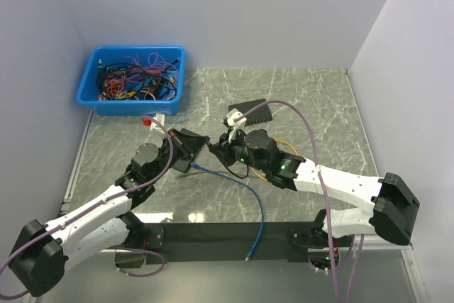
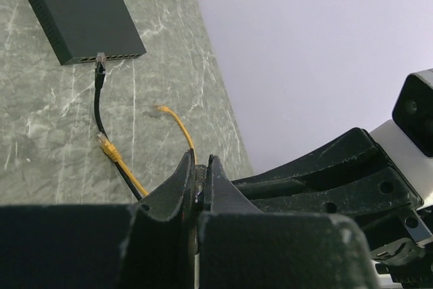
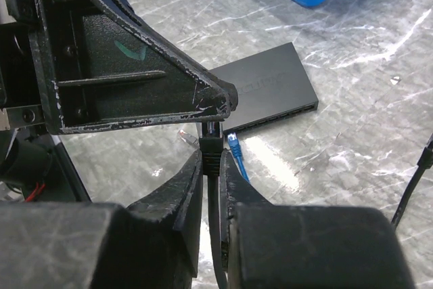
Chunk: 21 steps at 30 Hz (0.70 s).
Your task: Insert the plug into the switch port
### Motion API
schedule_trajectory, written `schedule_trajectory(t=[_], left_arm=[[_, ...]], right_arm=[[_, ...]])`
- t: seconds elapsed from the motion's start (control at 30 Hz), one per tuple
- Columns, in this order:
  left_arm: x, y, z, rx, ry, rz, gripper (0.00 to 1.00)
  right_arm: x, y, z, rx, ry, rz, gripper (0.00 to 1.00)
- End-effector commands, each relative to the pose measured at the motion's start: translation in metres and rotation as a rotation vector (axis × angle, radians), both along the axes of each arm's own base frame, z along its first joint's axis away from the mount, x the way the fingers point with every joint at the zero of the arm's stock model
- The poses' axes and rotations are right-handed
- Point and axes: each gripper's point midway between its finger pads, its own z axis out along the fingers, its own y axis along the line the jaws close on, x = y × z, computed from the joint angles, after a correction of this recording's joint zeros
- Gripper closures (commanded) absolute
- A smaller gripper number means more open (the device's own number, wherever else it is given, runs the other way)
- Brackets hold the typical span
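Pale walls (image 1: pixel 248 12) stand close on three sides of the stone table (image 1: pixel 319 104), so the arms work near the middle. Both grippers meet there, tip to tip.

The right gripper (image 3: pixel 211 162) is squeezed tight on the black cable (image 3: pixel 215 235) just behind the plug (image 3: pixel 210 141). The plug's nose pokes out in front. I think it is held that way so the nose stays free to go into a port.

The left gripper (image 2: pixel 200 166) is pinched almost closed right by that nose. I cannot tell if it grips anything. It may be there to help turn the plug straight.

The switch (image 3: pixel 270 93) lies flat just past them, with its row of ports facing the right gripper. A blue plug (image 3: pixel 233 143) sits in one of those ports and could get in the way. Open stone shows beside the switch, so there is room to come in low. The bin (image 1: pixel 128 106) sits well off in the back corner.
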Motion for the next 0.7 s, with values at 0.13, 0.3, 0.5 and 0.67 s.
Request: schedule_trajectory(t=[0.13,0.3,0.5,0.67], left_arm=[[-0.003,-0.002,0.018,-0.024,-0.040,-0.004,0.79],[0.009,0.009,0.001,0.060,0.006,0.078,0.41],[0.024,0.040,-0.015,0.195,0.035,0.231,0.17],[0.039,0.069,-0.029,0.255,0.066,0.336,0.12]], right_arm=[[0.006,0.007,0.022,0.058,-0.043,-0.013,1.00],[0.016,0.004,0.011,0.017,-0.031,-0.068,1.00],[0.043,-0.003,-0.021,-0.111,-0.005,-0.209,1.00],[0.063,-0.008,-0.048,-0.213,0.024,-0.288,1.00]])
